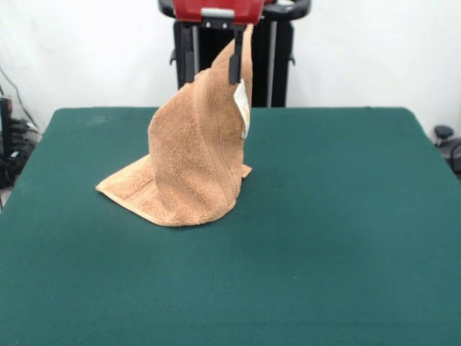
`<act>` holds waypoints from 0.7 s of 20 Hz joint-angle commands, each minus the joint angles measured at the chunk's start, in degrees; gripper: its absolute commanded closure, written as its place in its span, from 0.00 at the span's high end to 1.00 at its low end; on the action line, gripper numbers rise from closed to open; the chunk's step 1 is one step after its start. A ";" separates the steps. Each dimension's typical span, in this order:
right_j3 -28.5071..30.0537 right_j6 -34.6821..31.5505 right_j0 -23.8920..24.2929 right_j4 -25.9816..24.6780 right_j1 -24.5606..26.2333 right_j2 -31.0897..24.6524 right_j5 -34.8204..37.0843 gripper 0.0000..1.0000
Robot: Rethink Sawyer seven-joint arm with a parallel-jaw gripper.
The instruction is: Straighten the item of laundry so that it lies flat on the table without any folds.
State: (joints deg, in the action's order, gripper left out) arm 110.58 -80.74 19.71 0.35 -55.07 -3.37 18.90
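Front view shows me the gripper [236, 54] up high, pinching one corner of the orange-tan hand towel [191, 155]. Its dark fingers [235, 65] are closed on the cloth near the white label [243, 108]. I see the towel hanging down like a tent, with its bottom part spread on the green table [324, 238], a bit left of the middle. One corner sticks out flat to the left. Behind the towel I see the black pedestal [277, 61] and a white wall [367, 50]. Some dark things and cables [11, 151] sit past the table's left side, and another dark thing [448, 148] on the right.
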 commanded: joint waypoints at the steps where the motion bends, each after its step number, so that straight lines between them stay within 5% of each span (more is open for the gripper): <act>1: 5.00 -14.27 -1.79 1.96 4.58 -1.74 -4.22 1.00; 14: -3.29 -14.18 -5.49 3.17 9.15 1.15 -1.12 1.00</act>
State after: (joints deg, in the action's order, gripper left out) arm 109.93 -80.74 17.60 0.66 -49.28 -2.75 16.30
